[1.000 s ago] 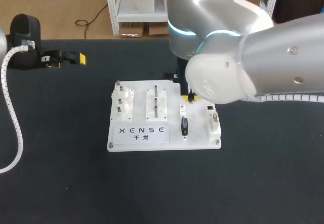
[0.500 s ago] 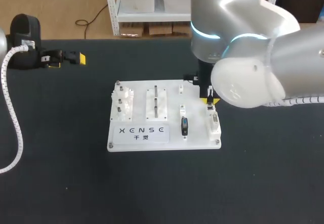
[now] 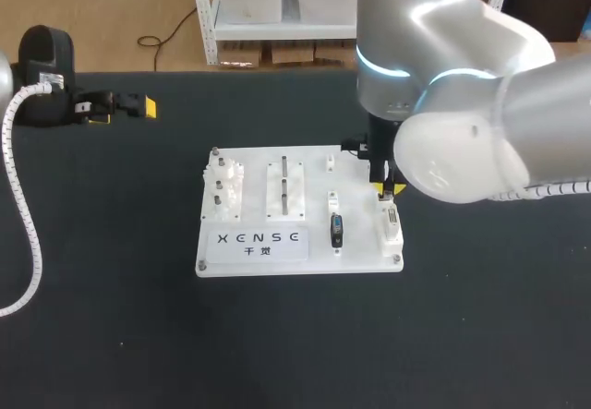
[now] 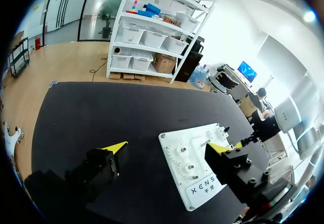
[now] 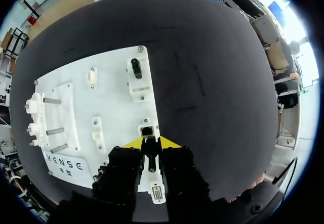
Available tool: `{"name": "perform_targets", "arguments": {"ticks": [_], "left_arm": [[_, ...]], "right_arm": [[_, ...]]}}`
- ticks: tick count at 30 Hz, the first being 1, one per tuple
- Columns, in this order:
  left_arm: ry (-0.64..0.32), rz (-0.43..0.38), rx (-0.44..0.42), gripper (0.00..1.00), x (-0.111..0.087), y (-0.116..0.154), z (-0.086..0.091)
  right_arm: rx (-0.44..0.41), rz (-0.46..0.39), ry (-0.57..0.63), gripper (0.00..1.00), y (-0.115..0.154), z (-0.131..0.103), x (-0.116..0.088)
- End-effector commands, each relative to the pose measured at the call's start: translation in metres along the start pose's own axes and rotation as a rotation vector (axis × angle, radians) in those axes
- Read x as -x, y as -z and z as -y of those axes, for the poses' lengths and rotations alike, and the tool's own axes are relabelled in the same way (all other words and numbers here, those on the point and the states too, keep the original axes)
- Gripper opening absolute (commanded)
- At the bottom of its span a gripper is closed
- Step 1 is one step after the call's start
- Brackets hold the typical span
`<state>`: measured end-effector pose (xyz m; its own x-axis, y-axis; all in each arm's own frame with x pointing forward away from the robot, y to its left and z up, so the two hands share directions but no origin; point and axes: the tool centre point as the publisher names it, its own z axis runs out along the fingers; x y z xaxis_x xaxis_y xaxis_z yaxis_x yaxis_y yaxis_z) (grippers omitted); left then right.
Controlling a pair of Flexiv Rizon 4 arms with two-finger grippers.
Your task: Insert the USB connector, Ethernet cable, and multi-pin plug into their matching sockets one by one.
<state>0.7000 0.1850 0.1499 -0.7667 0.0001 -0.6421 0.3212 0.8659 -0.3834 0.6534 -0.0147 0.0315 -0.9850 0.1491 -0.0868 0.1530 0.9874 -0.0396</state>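
Note:
The white socket board (image 3: pixel 254 254) lies mid-table. My right gripper (image 3: pixel 386 187) hangs over its right column, shut on a small black Ethernet plug (image 5: pixel 151 155). The plug's tip is at the mouth of the Ethernet socket (image 5: pixel 147 131), just ahead of the yellow tips; how deep it sits is hidden. Under the right gripper (image 5: pixel 151 144) lies the white multi-pin socket (image 5: pixel 157 193). A black USB connector (image 3: pixel 337 231) stands in its socket to the left. My left gripper (image 3: pixel 138 106) rests far left of the board, open and empty (image 4: pixel 167 147).
White gears (image 3: pixel 224 187) and metal posts (image 3: pixel 285 186) stand on the board's left half. A black part in a white block (image 5: pixel 135 68) sits near the board's back right corner. The left arm's coiled white cable (image 3: pixel 23 234) hangs along the table's left side.
My right arm has moved right, from the USB column to the Ethernet socket, and settled slightly forward. The left arm has kept still.

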Motion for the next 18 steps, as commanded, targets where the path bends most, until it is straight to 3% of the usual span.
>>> {"name": "perform_targets", "arguments": {"ticks": [1, 18], "left_arm": [[0.0, 0.0, 0.0, 1.0, 0.0, 0.0, 0.0], [0.0, 0.0, 0.0, 1.0, 0.0, 0.0, 0.0]], "right_arm": [[-0.003, -0.005, -0.002, 0.0, -0.0048, -0.002, 0.0034], [-0.005, -0.014, -0.001, 0.0, -0.01, -0.0084, 0.0066]]}}
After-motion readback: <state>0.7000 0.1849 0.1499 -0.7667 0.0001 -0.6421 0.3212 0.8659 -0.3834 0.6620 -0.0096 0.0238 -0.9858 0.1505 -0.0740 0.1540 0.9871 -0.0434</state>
